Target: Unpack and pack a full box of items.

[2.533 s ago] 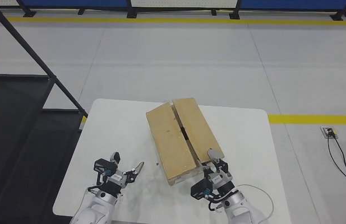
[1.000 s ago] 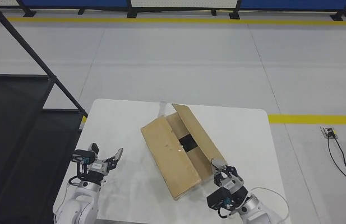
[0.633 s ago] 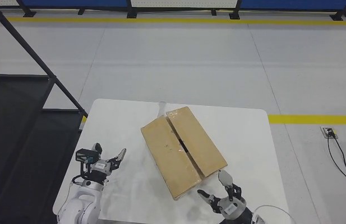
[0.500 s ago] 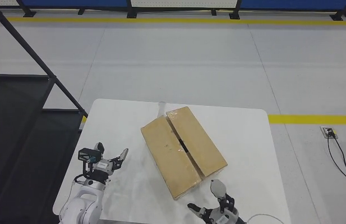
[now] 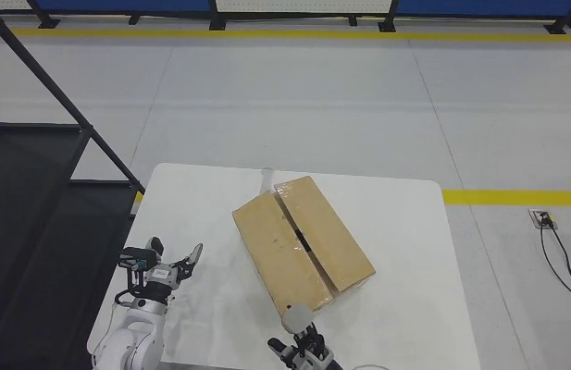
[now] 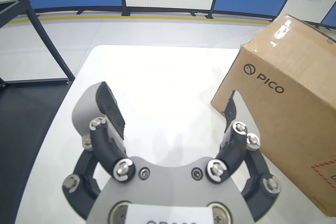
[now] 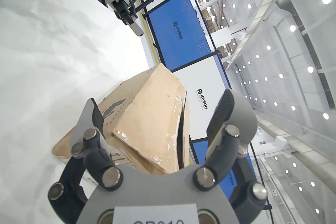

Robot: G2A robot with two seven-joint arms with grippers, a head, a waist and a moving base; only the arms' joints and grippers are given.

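Right now I see the brown cardboard box (image 5: 302, 248) sitting near the middle of the white rectangular table (image 5: 202, 213), its long side running from about 11 o'clock to 5 o'clock in the top view. Both top flaps lie shut, meeting along a centre seam with a small dark gap halfway down it. Glossy tape shows on the flaps.

My left gripper (image 5: 176, 250) hangs over the table at roughly 8 o'clock, well apart from the box, fingers spread wide and holding nothing. From its wrist camera the box (image 6: 283, 104) stands off toward 2 o'clock over bare tabletop (image 6: 162, 72).

My right gripper (image 5: 283, 331) is at about 6 o'clock by the table's near edge, just beside the box's near corner, jaws likewise parted and empty. Its wrist camera looks along the box (image 7: 147, 114) between the fingers, without contact.
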